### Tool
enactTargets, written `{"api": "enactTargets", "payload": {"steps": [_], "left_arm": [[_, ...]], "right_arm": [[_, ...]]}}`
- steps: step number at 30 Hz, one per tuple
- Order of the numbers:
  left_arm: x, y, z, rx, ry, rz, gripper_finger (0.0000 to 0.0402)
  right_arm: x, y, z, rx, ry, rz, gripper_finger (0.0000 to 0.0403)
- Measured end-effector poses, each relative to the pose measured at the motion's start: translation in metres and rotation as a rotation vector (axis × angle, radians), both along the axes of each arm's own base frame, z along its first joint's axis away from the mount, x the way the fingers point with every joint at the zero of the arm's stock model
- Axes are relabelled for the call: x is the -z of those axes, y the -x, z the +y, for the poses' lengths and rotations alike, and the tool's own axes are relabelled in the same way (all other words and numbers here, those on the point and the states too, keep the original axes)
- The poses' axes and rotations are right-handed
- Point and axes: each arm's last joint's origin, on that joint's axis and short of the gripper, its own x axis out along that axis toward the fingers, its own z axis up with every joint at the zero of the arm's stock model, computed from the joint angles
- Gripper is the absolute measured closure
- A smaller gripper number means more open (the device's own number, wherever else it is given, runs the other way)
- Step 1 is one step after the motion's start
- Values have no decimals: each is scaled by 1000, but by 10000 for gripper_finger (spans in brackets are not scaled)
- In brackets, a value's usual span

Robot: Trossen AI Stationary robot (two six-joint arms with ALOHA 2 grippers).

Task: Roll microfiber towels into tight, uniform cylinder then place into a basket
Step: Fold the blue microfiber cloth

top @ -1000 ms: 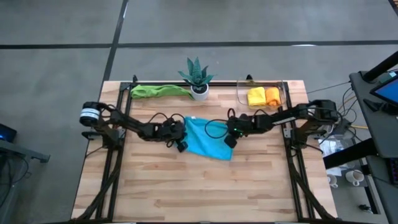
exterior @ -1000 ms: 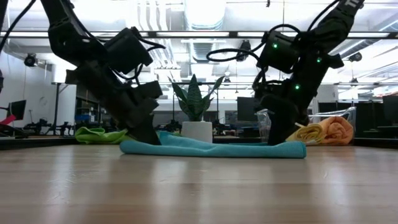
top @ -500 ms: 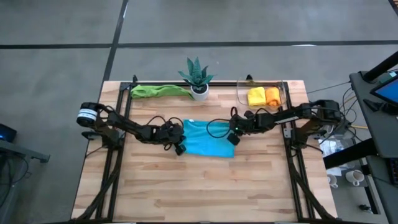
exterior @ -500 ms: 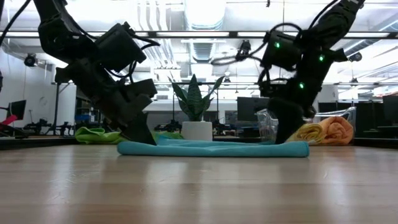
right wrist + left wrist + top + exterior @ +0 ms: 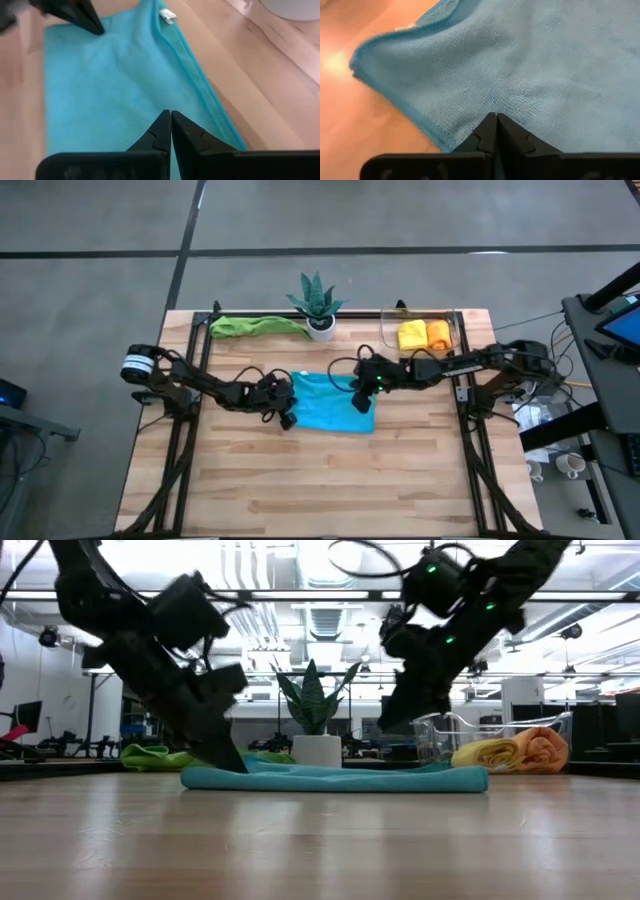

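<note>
The blue towel (image 5: 330, 402) is lying flat mid-surface, long axis running left to right between your arms. Your left gripper (image 5: 286, 406) — jaws pressed together — is pinning its left edge; your right gripper (image 5: 358, 396), jaws also closed and empty, is hovering over its right edge — higher up.

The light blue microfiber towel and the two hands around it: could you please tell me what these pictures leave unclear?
- Low view: the light blue microfiber towel shows edge-on, so its folds are hidden.
- Low view: motion blur smears the right hand; whether it touches the towel is unclear.
- High view: the left hand is too small to show contact.
- Low view: the clear plastic rectangular basket is partly hidden behind the right arm.
</note>
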Motion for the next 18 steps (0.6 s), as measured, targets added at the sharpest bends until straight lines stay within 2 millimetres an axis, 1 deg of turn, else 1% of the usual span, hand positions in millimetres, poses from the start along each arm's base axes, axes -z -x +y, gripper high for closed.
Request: {"api": "enactTargets", "payload": {"steps": [2, 3, 6, 9, 11, 14, 18], "left_arm": [[-13, 2, 0, 12, -19, -44, 401], [-22, 1, 0, 20, -28, -81, 401], [-42, 8, 1, 27, -47, -123, 401], [-54, 13, 0, 32, -47, -163, 401], [-59, 10, -2, 47, -37, -222, 401], [-51, 1, -6, 88, -9, -254, 401], [-29, -16, -10, 110, 1, -289, 401]], "right_arm": [[5, -11, -3, -18, 17, 23, 394], [7, -17, -4, -31, 23, 31, 394], [12, -35, -9, -68, 50, 55, 394], [16, -53, -17, -103, 81, 68, 394], [21, -61, -23, -147, 85, 86, 394], [28, -72, -32, -202, 68, 115, 394], [30, -82, -41, -252, 66, 156, 394]]}}
